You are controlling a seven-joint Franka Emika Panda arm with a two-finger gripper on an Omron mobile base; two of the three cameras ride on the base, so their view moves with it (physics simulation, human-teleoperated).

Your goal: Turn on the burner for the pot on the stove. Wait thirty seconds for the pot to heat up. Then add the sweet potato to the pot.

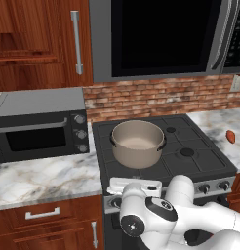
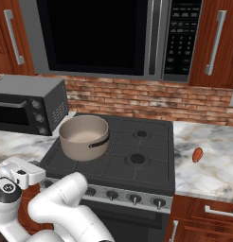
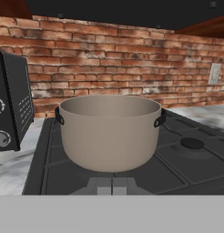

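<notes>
Three hazards noted for this moment. Item one, the gripper (image 3: 112, 185): clenched tight with nothing between its tips, low at the front edge of the stove (image 1: 210, 158), facing the brick wall across the cooktop. Item two, the pot (image 3: 110, 132): directly ahead of the gripper and close, upright, empty as far as can be seen, seated on the front-left burner (image 3: 63, 175) with its two dark handles out to either side. Item three, the sweet potato (image 2: 198, 154): well off to the gripper's right, lying on the marble counter (image 2: 218, 165) beyond the stove's edge, apart from everything. Item four, the knobs (image 2: 135, 199): a row on the steel front strip, apparently below and to the right of the gripper; which knob serves the pot's burner cannot be read from here. Risk one: turning a neighbouring knob would light a bare burner and leave the pot cold. Risk two: a forward drift of the clenched fingers would nudge the pot off its grate section. Risk three: the tuber is small, tapered and round-bodied, so an off-centre pinch could roll or squirt it along the counter. Also to the gripper's left, a grey toaster oven (image 1: 41, 129) stands just beside the stove, limiting swing on that side.
</notes>
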